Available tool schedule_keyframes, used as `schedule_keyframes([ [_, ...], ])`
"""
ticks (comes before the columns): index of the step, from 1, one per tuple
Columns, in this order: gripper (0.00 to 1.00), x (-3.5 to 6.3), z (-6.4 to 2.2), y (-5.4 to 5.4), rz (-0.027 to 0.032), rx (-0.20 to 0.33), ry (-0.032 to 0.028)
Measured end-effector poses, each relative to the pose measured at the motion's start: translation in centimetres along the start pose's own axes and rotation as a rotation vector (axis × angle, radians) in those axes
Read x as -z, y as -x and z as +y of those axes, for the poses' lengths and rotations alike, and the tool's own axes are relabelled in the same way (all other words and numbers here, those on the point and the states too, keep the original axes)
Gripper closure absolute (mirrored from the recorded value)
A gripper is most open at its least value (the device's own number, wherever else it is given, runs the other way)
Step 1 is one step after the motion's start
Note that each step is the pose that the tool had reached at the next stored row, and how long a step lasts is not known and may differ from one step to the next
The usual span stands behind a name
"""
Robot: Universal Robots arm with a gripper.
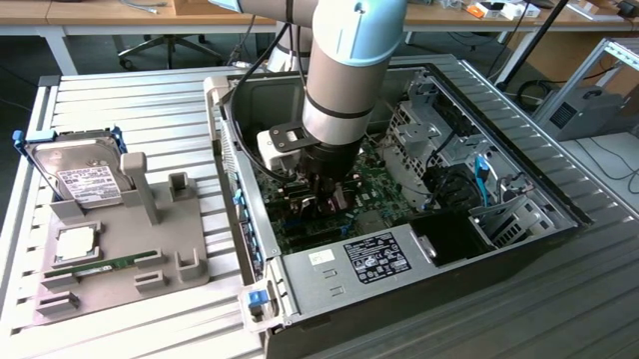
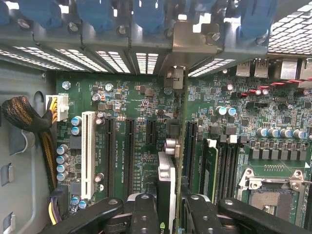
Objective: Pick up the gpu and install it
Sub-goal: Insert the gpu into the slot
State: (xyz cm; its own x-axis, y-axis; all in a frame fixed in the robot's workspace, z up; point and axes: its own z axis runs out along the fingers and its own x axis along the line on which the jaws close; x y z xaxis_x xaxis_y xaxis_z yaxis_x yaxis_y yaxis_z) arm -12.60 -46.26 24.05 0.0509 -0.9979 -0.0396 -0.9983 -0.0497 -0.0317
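In the wrist view the gpu stands edge-on between my gripper's black fingers, which are shut on it. Its silvery bracket reaches up to the case's rear slot row, beside the blue clips. The card's lower edge runs along the green motherboard, in line with a black expansion slot; I cannot tell whether it is seated. In the exterior view the arm reaches down into the open computer case, with the gripper low over the motherboard.
A white slot, black slots, a memory stick and the CPU socket flank the card. A braided cable bundle lies by the case wall. At the exterior view's left, a grey fixture holds a hard drive.
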Motion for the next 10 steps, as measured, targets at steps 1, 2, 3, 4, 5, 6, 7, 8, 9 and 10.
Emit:
schedule_keyframes([
  [1,0.73,0.0,0.0,0.0,0.0,0.0,0.0],
  [2,0.73,0.0,0.01,0.0,0.0,0.0,0.0001],
  [3,0.73,0.0,0.01,0.0,0.0001,0.0,0.0001],
  [4,0.73,0.0,0.01,0.0,0.0,0.0,0.0001],
  [5,0.73,0.0,0.01,0.0,0.0001,0.0,0.0],
  [6,0.73,0.0,0.01,0.0,0.0,0.0,0.0],
  [7,0.73,0.0,0.01,0.0,0.0001,0.0,0.0],
  [8,0.73,0.0,0.02,0.0,0.0,0.0,-0.0002],
  [9,0.73,0.0,0.02,0.0,0.0001,0.0,-0.0006],
  [10,0.73,0.0,0.02,0.0,0.0001,0.0,-0.0008],
])
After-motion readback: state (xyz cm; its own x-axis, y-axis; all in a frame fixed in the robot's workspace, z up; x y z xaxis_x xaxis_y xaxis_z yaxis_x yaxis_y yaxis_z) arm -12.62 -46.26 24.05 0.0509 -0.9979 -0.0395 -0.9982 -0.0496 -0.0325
